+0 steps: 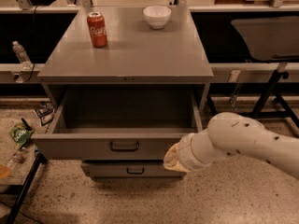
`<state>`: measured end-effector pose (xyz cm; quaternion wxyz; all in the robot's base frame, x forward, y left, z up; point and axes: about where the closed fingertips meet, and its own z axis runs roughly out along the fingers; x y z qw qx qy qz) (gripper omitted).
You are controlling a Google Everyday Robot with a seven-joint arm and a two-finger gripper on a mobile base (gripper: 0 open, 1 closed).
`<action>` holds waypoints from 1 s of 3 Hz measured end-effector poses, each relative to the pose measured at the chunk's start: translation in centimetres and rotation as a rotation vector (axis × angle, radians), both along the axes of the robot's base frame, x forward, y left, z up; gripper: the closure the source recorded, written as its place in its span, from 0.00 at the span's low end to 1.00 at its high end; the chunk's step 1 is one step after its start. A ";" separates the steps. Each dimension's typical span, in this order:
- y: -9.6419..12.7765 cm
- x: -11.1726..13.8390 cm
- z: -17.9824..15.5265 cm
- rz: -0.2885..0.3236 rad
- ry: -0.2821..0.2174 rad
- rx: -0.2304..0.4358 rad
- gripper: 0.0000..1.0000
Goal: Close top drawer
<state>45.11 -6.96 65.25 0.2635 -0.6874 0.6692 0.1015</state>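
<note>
"Where was the gripper (174, 158)?"
"Low against the right end of the top drawer (74, 147), which stood pulled out to the gripper's left. I could not tell whether the gripper was wide or narrow."
"Any writing?"
"A red can (97, 29) lettered Coca-Cola stood on the desk (140, 55), well above and left of the gripper."

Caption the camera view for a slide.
Gripper at a front corner of the open top drawer; red can and white bowl on the cabinet.

matt metal top drawer (84, 147), hand (173, 158) at front
</note>
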 end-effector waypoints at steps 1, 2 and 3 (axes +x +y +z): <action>1.4 2.5 -1.7 -0.001 -0.079 0.015 1.00; 2.0 4.2 -1.8 -0.009 -0.162 0.010 1.00; 2.1 5.5 -1.6 -0.036 -0.222 -0.010 1.00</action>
